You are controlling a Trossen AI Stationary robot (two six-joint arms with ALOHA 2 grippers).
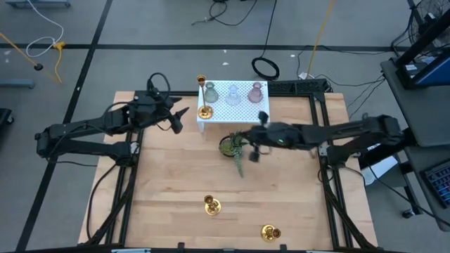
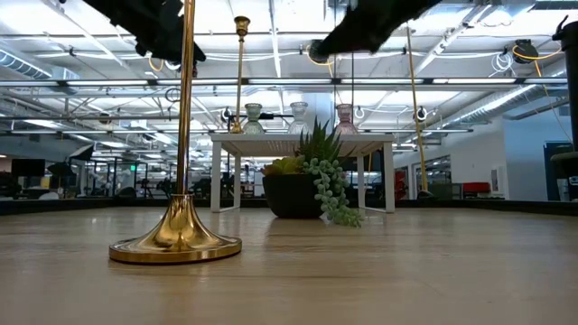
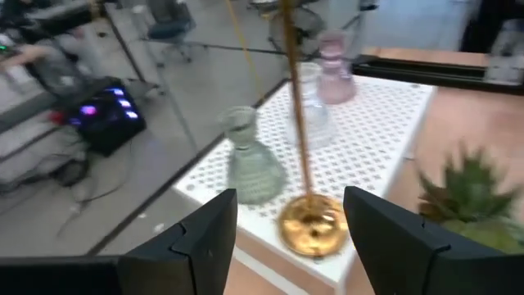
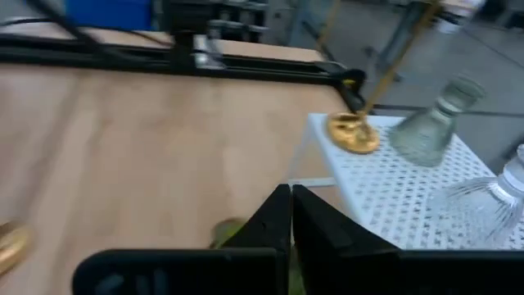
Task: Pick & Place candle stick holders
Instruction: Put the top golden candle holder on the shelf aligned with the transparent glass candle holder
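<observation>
One gold candlestick (image 1: 204, 111) stands by its round base on the left front corner of a small white perforated table (image 1: 242, 105); it also shows in the low view (image 2: 240, 72). Two more candlesticks stand on the wooden table near the front edge, one (image 1: 211, 205) left of the other (image 1: 270, 232). My left gripper (image 1: 179, 119) is open just left of the white table. In the left wrist view its fingers (image 3: 291, 238) stand on either side of that candlestick's base (image 3: 311, 225) without touching it. My right gripper (image 1: 247, 143) is shut and empty above the potted plant.
Three glass vases (image 1: 233, 93) stand on the white table behind the candlestick. A green potted plant (image 1: 232, 147) with a trailing stem sits in front of it, under my right gripper. Bare wood lies between the plant and the two near candlesticks.
</observation>
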